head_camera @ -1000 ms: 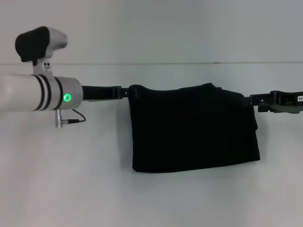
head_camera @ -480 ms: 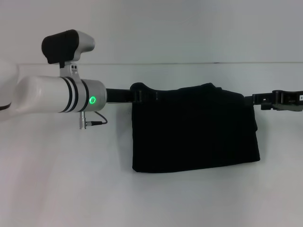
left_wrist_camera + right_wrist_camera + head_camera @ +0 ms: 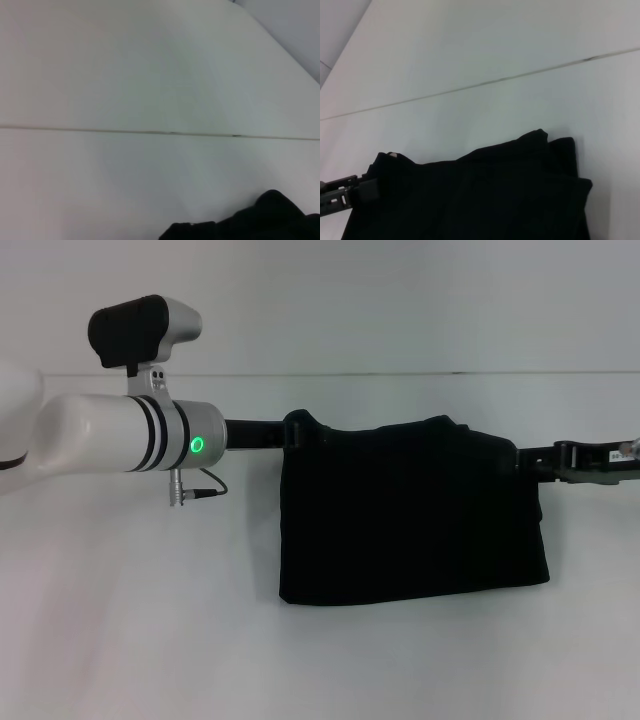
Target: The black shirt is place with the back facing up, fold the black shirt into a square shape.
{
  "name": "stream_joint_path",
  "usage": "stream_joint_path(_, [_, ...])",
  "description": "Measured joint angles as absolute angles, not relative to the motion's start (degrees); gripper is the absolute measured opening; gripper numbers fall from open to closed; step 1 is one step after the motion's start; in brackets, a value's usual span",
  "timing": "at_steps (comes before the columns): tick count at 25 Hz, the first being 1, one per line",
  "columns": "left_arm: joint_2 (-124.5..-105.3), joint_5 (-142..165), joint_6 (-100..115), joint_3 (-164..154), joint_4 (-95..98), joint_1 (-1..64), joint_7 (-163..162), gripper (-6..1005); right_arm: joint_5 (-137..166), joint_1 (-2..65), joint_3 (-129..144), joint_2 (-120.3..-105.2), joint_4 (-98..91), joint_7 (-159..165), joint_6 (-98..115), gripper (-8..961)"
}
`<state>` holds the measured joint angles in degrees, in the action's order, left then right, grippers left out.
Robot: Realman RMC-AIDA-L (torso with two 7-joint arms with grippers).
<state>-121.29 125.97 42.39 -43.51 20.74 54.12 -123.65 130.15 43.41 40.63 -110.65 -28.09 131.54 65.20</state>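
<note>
Shirt lies mid-worktop, toward far edge, already folded to a near-square block. L gripper at its far-left corner, R gripper at far-right corner. Jaws on both: can't tell if clamped on cloth or loose. Vs 1 s ago: L arm slid in toward shirt, R gripper crept slightly inward; shirt outline barely changed. Prob means far edge is about to be gripped, task not yet done; more handling by both arms likely left.
</note>
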Motion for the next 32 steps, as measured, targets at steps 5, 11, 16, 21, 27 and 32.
stream_joint_path(5, [-121.65,125.7,42.1,-43.1,22.7,52.8,-122.8,701,129.9,44.1,40.6,-111.27,-27.3,131.4,64.0,765])
stream_joint_path(11, [-121.91,125.5,42.1,-43.1,24.1,51.7,-122.8,524,129.8,46.1,40.6,-112.10,-24.9,130.9,62.2,765])
stream_joint_path(16, [-121.66,125.4,42.3,-43.3,23.8,51.3,-122.3,244,129.6,46.7,40.3,-112.51,-24.2,130.8,61.7,766])
stream_joint_path(21, [-121.64,125.4,42.4,-43.1,24.0,50.5,-121.6,67,127.0,46.8,40.3,-112.66,-24.1,130.7,61.8,766])
stream_joint_path(27, [-121.68,125.0,42.3,-43.0,23.9,50.1,-120.5,38,125.4,47.8,40.3,-113.34,-24.0,128.8,60.3,767])
stream_joint_path(32, [-121.75,124.8,42.2,-43.0,23.9,49.8,-120.1,37,125.2,48.2,40.6,-114.16,-24.0,127.1,57.4,767])
